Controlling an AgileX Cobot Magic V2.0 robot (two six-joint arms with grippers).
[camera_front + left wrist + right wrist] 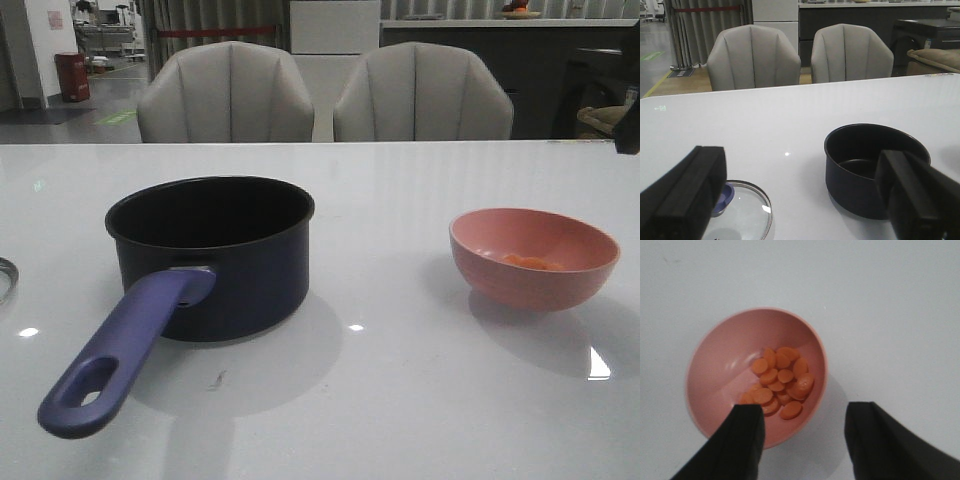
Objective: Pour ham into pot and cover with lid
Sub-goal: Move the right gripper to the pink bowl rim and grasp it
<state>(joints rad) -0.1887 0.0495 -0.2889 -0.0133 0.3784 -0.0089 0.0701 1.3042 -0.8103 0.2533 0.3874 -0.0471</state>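
White glossy table (400, 400) under my cameras, and I take the pot (215, 255) as landmark: it sits upright and empty, its handle (125, 350) pointing toward the near edge, the lid (742, 212) lying flat on the table off its left side, apart from it. My left gripper (805, 200) hangs just above the table with jaws wide apart, holding nothing, lid and pot showing between the fingers. Well to the pot's right is the pink bowl (535, 255) holding the ham (780, 382), my right gripper (802, 440) above it, jaws spread astride the bowl's rim, gripping nothing; behind the table stand two grey chairs (225, 95).
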